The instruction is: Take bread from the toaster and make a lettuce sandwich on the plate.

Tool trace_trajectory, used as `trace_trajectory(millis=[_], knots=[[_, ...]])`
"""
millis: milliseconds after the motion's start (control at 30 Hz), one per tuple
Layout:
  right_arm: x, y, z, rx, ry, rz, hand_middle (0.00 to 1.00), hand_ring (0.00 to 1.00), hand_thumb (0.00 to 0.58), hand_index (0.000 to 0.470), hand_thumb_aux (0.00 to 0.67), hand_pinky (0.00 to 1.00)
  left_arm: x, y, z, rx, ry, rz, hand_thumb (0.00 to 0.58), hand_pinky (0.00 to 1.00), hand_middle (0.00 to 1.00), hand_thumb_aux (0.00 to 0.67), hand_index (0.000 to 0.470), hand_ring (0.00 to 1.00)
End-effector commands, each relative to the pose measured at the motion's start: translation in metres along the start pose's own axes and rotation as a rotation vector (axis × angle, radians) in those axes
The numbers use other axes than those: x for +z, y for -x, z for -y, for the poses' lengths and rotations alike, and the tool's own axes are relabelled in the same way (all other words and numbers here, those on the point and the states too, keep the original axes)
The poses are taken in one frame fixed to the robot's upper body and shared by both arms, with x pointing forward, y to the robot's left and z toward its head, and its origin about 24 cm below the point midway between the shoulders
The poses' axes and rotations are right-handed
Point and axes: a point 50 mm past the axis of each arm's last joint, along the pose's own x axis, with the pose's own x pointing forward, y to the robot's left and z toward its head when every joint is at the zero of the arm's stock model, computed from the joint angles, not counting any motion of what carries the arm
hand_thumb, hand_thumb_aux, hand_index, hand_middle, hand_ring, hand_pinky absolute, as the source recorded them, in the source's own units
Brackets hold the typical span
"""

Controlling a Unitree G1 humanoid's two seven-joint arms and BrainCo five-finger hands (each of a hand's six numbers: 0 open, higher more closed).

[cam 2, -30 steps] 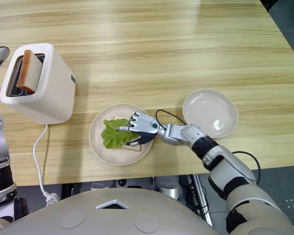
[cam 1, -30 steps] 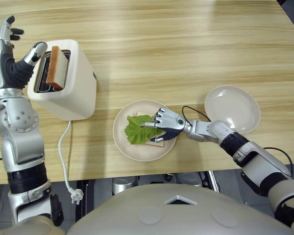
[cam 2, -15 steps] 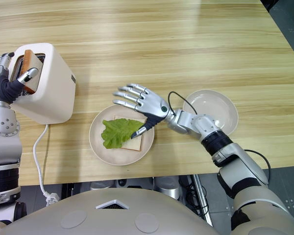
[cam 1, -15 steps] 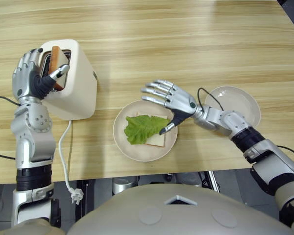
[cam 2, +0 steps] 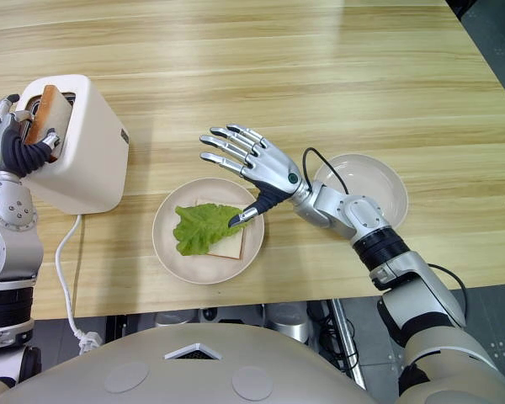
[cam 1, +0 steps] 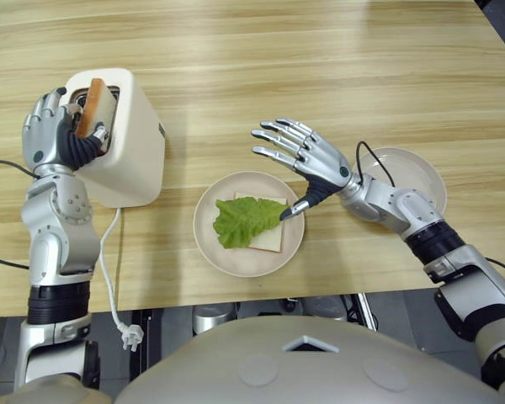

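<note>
Counting two bread slices: bread slice (cam 1: 93, 105) upright in toaster (cam 1: 135, 156) slot, far left, left hand (cam 1: 55, 139) curled round it; second slice (cam 1: 268, 241) flat on plate (cam 1: 242, 263), near centre, mostly hidden under single lettuce leaf (cam 1: 244, 220); right hand (cam 1: 313, 160) splayed wide, holding nothing, above plate's right rim. Two plates: spare plate (cam 1: 411, 172) right, partly covered by right forearm. White cord (cam 1: 108, 269) trails from toaster toward near edge of counter (cam 1: 320, 67).
</note>
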Motion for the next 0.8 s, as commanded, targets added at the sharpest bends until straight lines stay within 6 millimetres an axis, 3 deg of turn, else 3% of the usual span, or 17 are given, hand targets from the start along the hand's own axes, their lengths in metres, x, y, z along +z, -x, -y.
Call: trace_trajectory(millis=[33, 200, 233, 267, 400, 533, 700, 800], knots=[[-0.001, 0.0, -0.002, 0.008, -0.007, -0.011, 0.0, 0.0, 0.0, 0.0, 0.0, 0.0, 0.01, -0.003, -0.015, 0.092, -0.001, 0.044, 0.58, 0.0, 0.0, 0.67, 0.46, 0.0], [-0.003, 0.0, -0.001, -0.011, -0.003, -0.03, 0.0, 0.0, 0.0, 0.0, 0.0, 0.0, 0.03, -0.002, -0.05, 0.289, 0.058, 0.142, 0.58, 0.01, 0.01, 0.67, 0.46, 0.01], [-0.004, 0.0, 0.0, -0.017, -0.002, -0.035, 0.0, 0.0, 0.0, 0.0, 0.0, 0.0, 0.033, -0.001, -0.056, 0.32, 0.08, 0.165, 0.58, 0.93, 0.93, 0.67, 0.46, 0.93], [-0.005, 0.0, 0.001, -0.022, 0.0, -0.041, 0.0, 0.0, 0.0, 0.0, 0.0, 0.0, 0.037, 0.0, -0.064, 0.363, 0.094, 0.188, 0.58, 1.0, 1.0, 0.67, 0.46, 1.0], [-0.01, 0.002, 0.007, -0.056, 0.001, -0.068, 0.0, 0.0, 0.0, 0.0, 0.0, 0.0, 0.05, 0.003, -0.092, 0.477, 0.171, 0.273, 0.58, 1.0, 1.0, 0.67, 0.46, 1.0], [-0.019, 0.005, 0.023, -0.17, -0.055, -0.136, 0.0, 0.0, 0.0, 0.0, 0.0, 0.0, 0.079, 0.006, -0.1, 0.374, 0.387, 0.487, 0.58, 1.0, 1.0, 0.67, 0.46, 1.0], [-0.026, 0.019, 0.04, -0.256, -0.08, -0.189, 0.0, 0.0, 0.0, 0.0, 0.0, 0.0, 0.12, 0.002, -0.056, -0.116, 0.645, 0.715, 0.58, 1.0, 1.0, 0.67, 0.46, 1.0], [-0.034, 0.032, 0.054, -0.33, -0.126, -0.26, 0.0, 0.0, 0.0, 0.0, 0.0, 0.0, 0.131, 0.006, -0.023, -0.468, 0.791, 0.79, 0.58, 1.0, 1.0, 0.67, 0.46, 1.0]])
